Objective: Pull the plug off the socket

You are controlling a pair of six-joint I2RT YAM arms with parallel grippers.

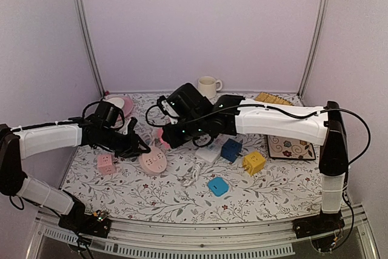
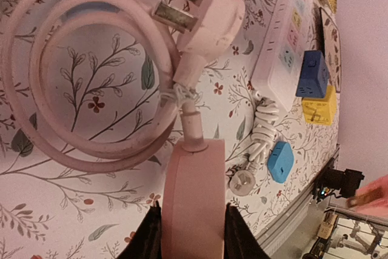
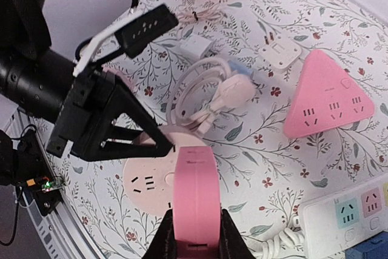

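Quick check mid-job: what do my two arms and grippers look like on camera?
The left arm and right arm have white shells on the long links, black joints, and black cables tied along them. The left gripper and right gripper have black tapered fingers. Small green lights glow near the right wrist.

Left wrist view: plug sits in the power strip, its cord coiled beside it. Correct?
No. The plug is not in the strip; it lies loose, prongs bare, apart from it. Its cord is coiled beside it. The left wrist view shows this.
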